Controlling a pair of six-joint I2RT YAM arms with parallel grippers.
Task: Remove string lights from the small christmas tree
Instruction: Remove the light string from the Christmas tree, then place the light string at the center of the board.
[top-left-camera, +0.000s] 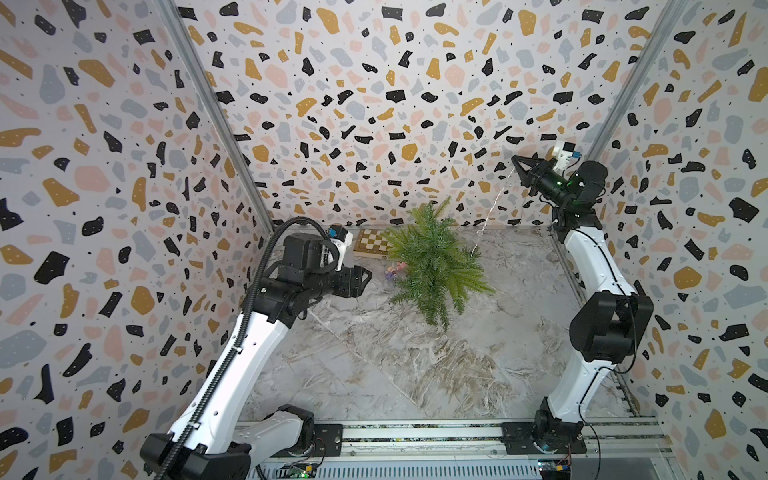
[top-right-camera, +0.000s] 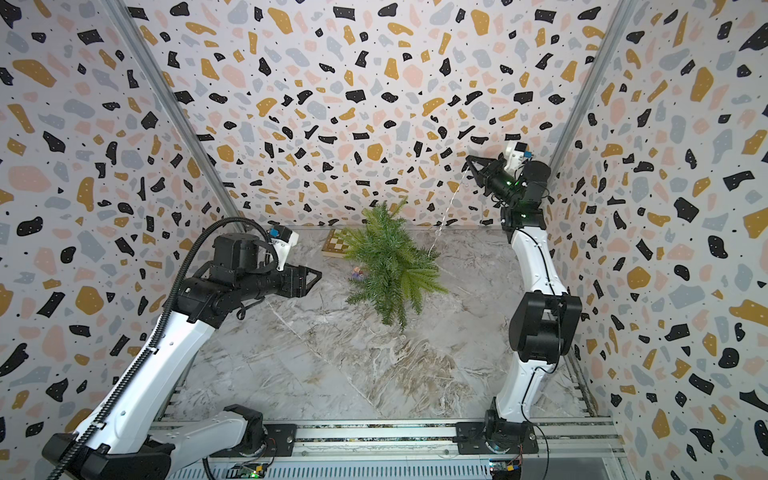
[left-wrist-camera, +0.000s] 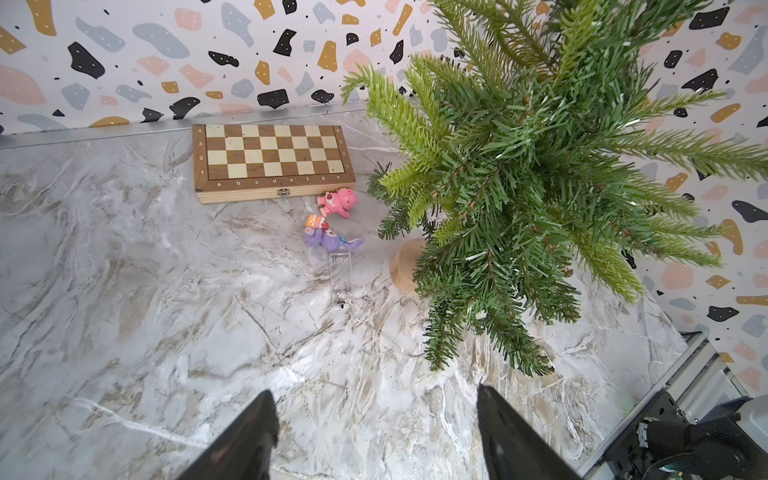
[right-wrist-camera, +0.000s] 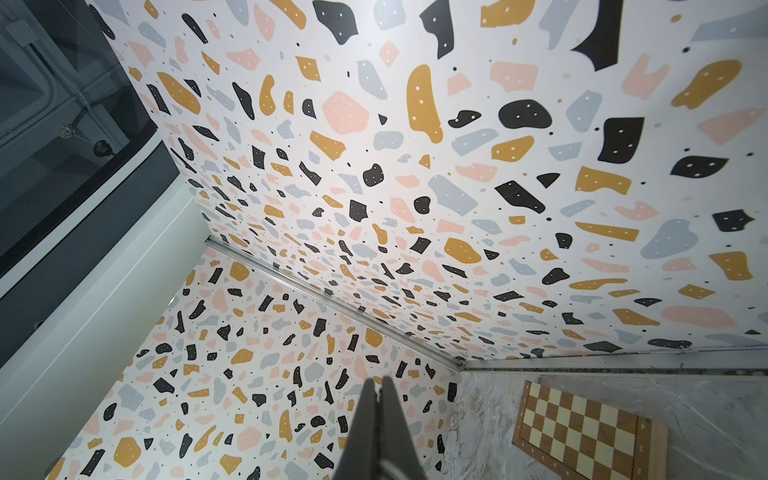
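Note:
The small christmas tree (top-left-camera: 436, 257) (top-right-camera: 390, 262) stands at the back middle of the marble table, its tan base (left-wrist-camera: 405, 266) showing under the branches. The string lights (top-left-camera: 492, 212) (top-right-camera: 446, 212) run as a thin pale strand from the tree's right side up to my right gripper (top-left-camera: 515, 160) (top-right-camera: 467, 158), which is raised high at the back right and shut on the strand. In the right wrist view the right gripper (right-wrist-camera: 377, 380) has its fingers pressed together. My left gripper (top-left-camera: 365, 278) (left-wrist-camera: 374, 399) hovers open left of the tree, holding nothing.
A wooden chessboard (top-left-camera: 372, 243) (left-wrist-camera: 270, 156) (right-wrist-camera: 582, 432) lies by the back wall, left of the tree. Pink and purple toy bears (left-wrist-camera: 338, 201) (top-left-camera: 395, 270) lie between it and the tree. A clear battery box (left-wrist-camera: 338, 278) lies near the base, with a thin wire running under the branches.

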